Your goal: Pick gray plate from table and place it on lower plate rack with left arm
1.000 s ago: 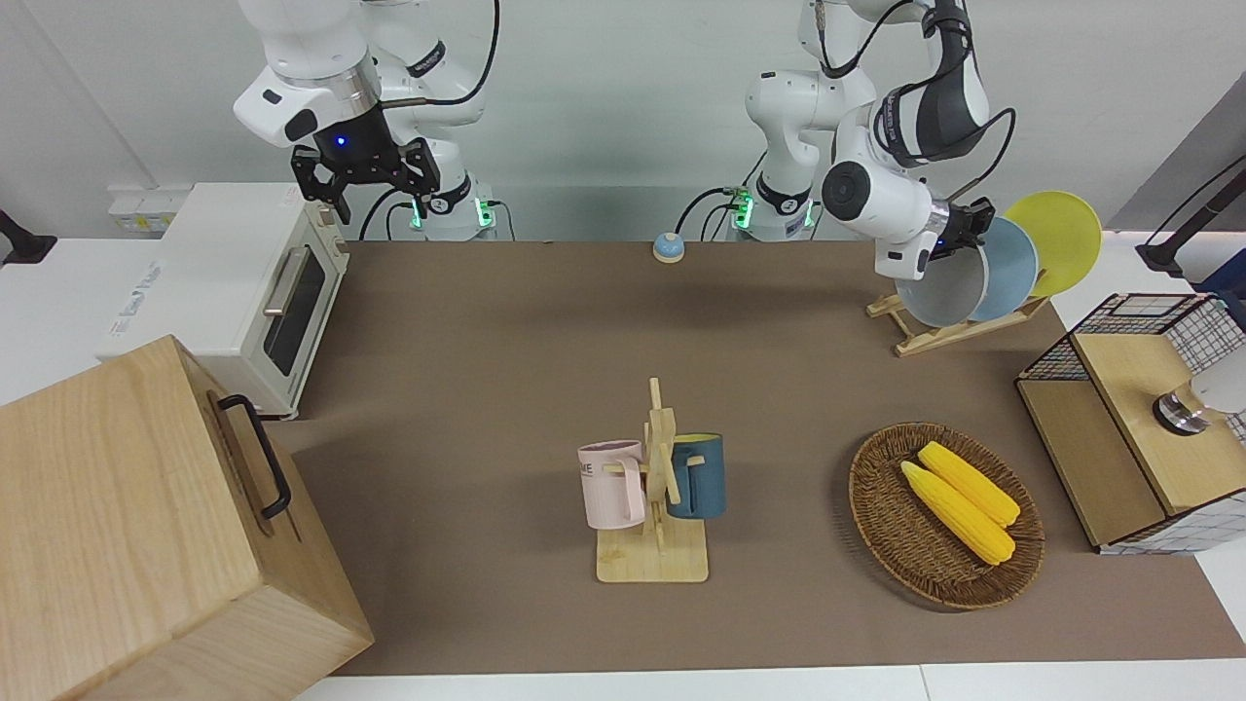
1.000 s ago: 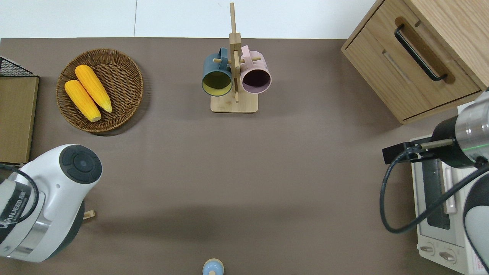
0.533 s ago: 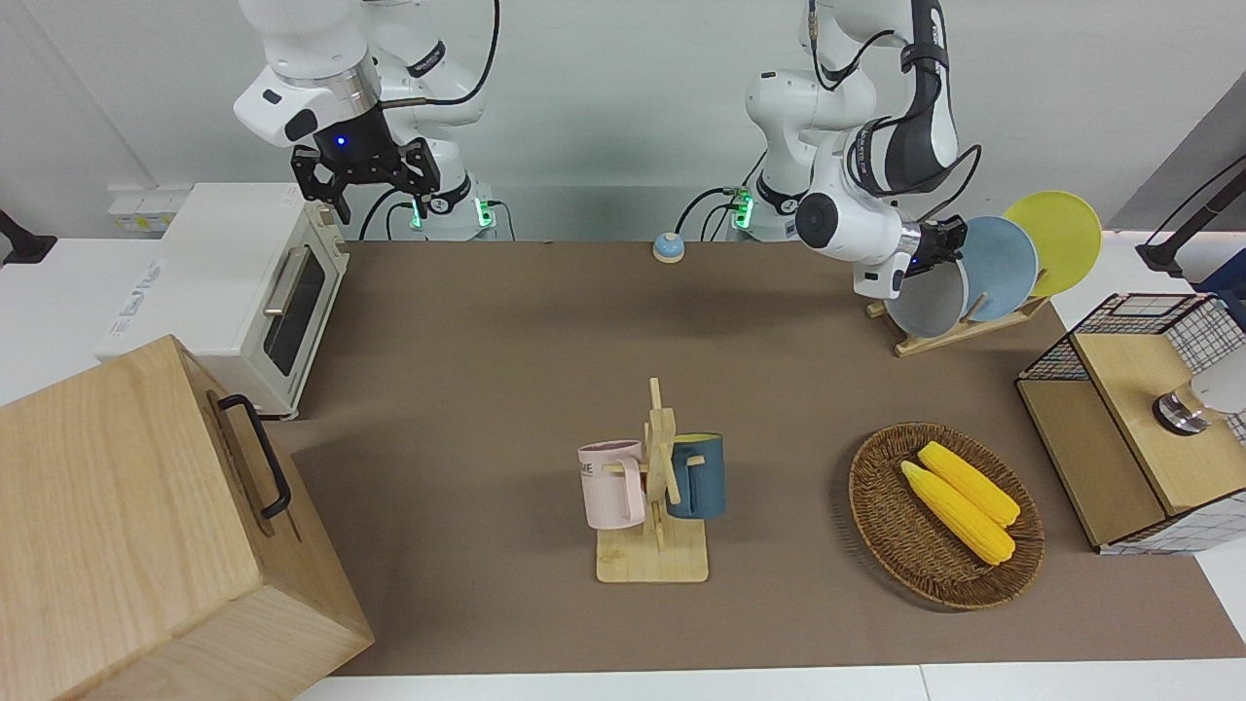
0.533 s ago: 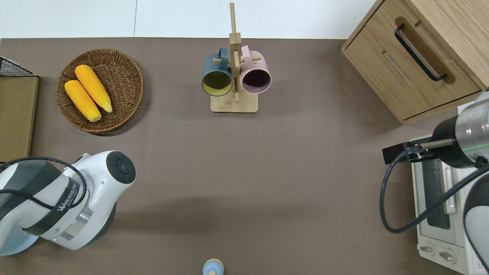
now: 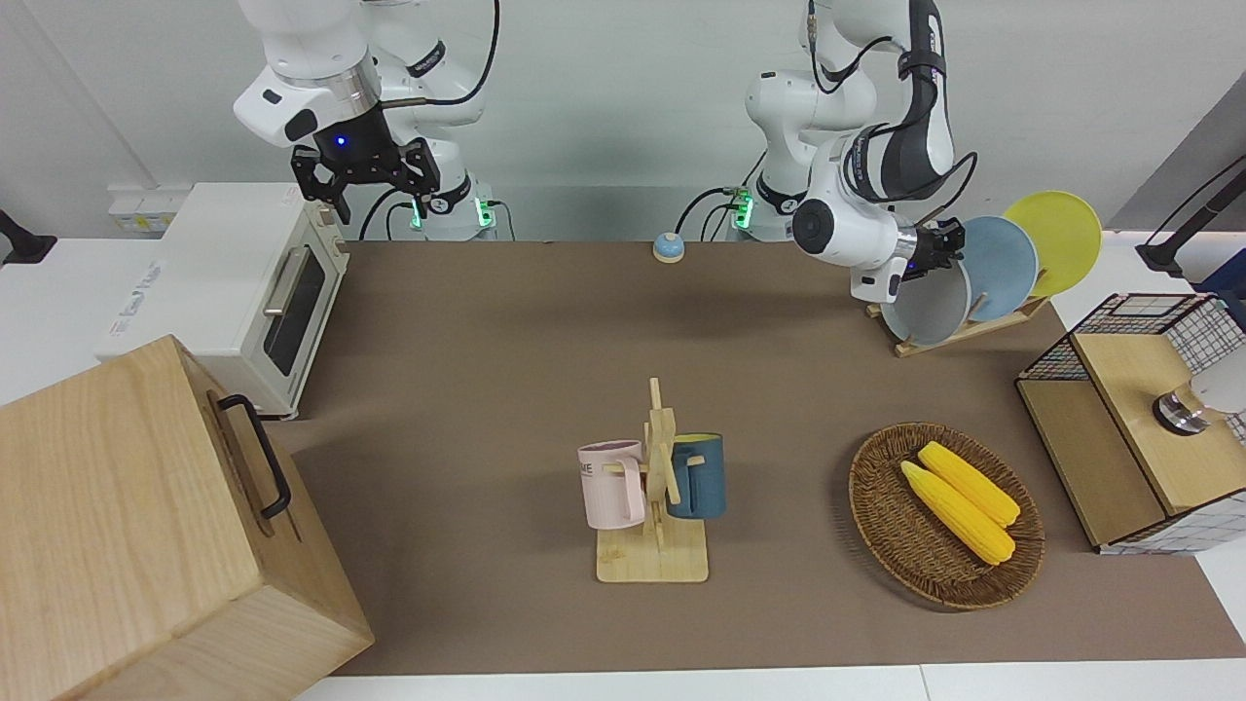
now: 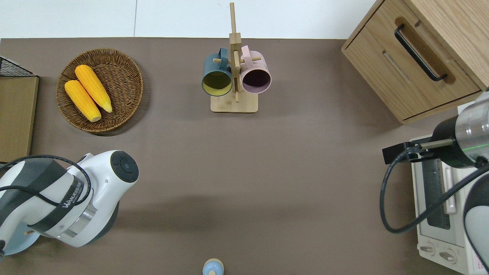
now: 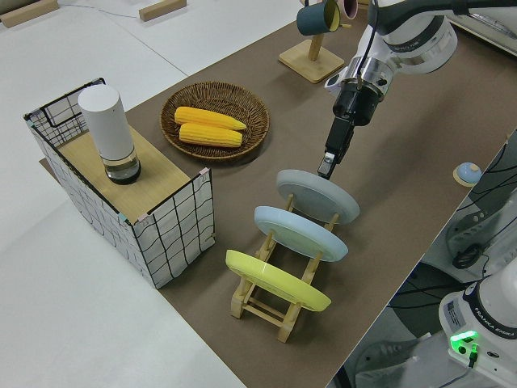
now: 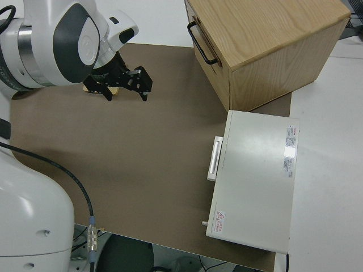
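At the left arm's end of the table (image 5: 506, 370), close to the robots, sits the lower plate rack (image 5: 959, 331), a small wooden rack with little pegs. Three plates stand in it in a row. The gray plate (image 7: 317, 196) is in the end slot, the one nearest to the robots and closest to the middle of the table. Next to it is the blue plate (image 5: 1007, 265), and after that comes the yellow plate (image 5: 1061, 239), which is nearest to the end of the table. The gray plate is not lying flat. It stands on its edge with its bottom down in the rack, and it leans over the same way as the other two plates. One of its flat round sides is turned toward the table edge farthest from the robots, so the front view looks right at it. The plate is round, so no side of it is longer than another. The left gripper (image 7: 326, 168) hangs right at the top edge of the gray plate, pointing mostly sideways at it from the bent left arm (image 5: 857, 229). It looks like it touches the rim, but I cannot tell if it is pinching the plate or has let go. The right arm (image 5: 311, 68) is parked, and the right gripper (image 8: 127, 93) is spread wide with nothing in it. Farther from the robots than the rack is a brown basket (image 5: 891, 526) with two yellow corn cobs (image 5: 959, 498) in it.
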You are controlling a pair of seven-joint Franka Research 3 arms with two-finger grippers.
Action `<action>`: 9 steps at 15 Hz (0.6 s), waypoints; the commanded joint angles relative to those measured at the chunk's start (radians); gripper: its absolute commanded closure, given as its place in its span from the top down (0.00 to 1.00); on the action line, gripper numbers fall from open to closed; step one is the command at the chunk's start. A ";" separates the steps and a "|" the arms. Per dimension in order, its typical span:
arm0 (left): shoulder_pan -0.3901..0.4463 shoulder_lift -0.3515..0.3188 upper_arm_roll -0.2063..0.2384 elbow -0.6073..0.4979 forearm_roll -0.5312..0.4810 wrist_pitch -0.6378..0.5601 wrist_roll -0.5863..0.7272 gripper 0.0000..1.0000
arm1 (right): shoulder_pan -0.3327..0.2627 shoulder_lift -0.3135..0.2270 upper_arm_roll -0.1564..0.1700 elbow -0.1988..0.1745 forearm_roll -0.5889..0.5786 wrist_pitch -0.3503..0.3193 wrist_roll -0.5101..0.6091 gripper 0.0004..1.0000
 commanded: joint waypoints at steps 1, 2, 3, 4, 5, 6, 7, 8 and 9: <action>-0.011 0.017 -0.001 0.014 0.019 -0.019 0.000 0.99 | -0.010 -0.002 0.006 0.006 0.010 -0.014 0.000 0.99; -0.011 0.017 -0.001 0.021 0.019 -0.019 -0.002 0.99 | -0.010 -0.002 0.006 0.006 0.010 -0.014 0.000 0.99; -0.011 0.017 -0.001 0.037 0.010 -0.019 -0.002 0.99 | -0.010 -0.002 0.006 0.006 0.010 -0.014 0.000 0.99; -0.011 0.016 -0.001 0.055 0.005 -0.019 0.000 0.99 | -0.010 -0.002 0.006 0.006 0.010 -0.014 0.000 0.99; -0.010 0.016 -0.001 0.070 -0.001 -0.019 0.001 0.99 | -0.010 -0.002 0.006 0.006 0.010 -0.014 0.000 0.99; -0.010 0.016 -0.001 0.092 -0.018 -0.019 0.001 0.99 | -0.010 -0.002 0.006 0.006 0.010 -0.014 0.000 0.99; -0.008 0.016 -0.001 0.122 -0.050 -0.018 0.001 0.99 | -0.010 -0.002 0.006 0.006 0.010 -0.014 -0.001 0.99; -0.008 0.016 -0.001 0.156 -0.088 -0.018 0.003 0.99 | -0.010 -0.002 0.006 0.006 0.010 -0.014 0.000 0.99; -0.010 0.016 -0.001 0.188 -0.128 -0.018 0.007 0.99 | -0.010 -0.002 0.006 0.006 0.010 -0.014 0.000 0.99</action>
